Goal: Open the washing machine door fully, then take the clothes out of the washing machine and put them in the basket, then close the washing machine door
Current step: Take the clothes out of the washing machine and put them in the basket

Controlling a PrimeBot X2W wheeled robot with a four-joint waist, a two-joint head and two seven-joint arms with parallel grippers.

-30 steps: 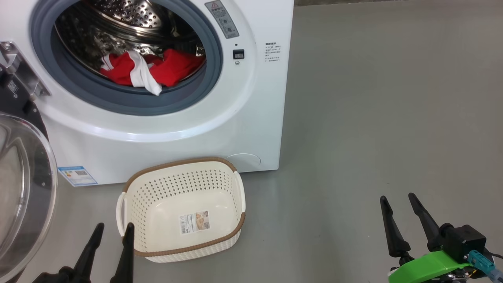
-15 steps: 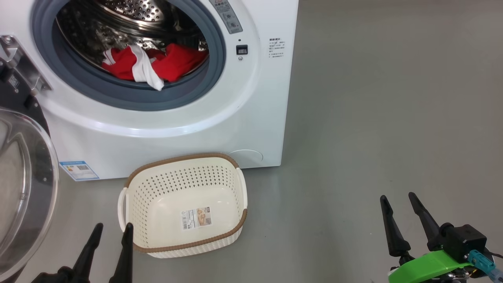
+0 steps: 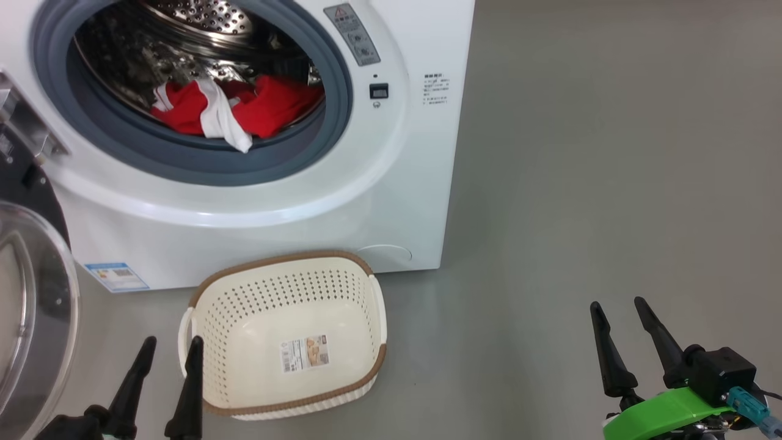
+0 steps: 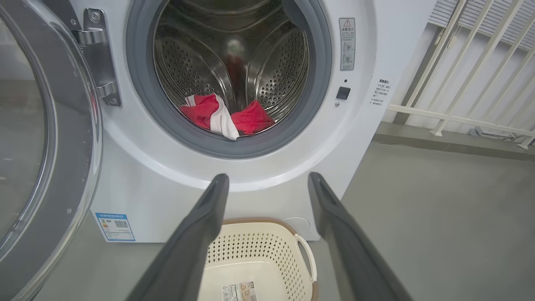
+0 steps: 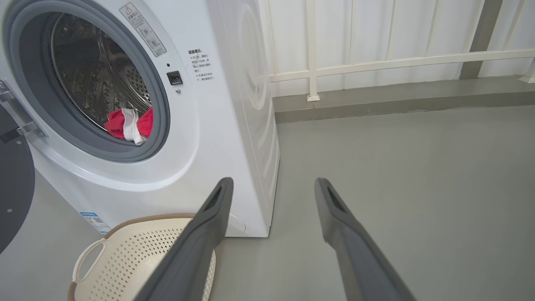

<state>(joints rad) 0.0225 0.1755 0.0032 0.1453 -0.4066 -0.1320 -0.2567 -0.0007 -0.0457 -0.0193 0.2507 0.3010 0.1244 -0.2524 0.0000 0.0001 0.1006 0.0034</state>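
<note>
Our left pincer [image 3: 171, 345] and right pincer [image 3: 616, 304] both hang released, gripping nothing, over the grey floor [image 3: 580, 183]. The bright red and white fabric clothes [image 3: 269, 110] lie in the steel drum [image 3: 201, 15] of the big white boxy washing machine [image 3: 275, 214], whose round black-rimmed glass door [image 3: 30, 318] stands open at our left. The cream perforated plastic basket [image 3: 275, 260] sits just before it.
</note>
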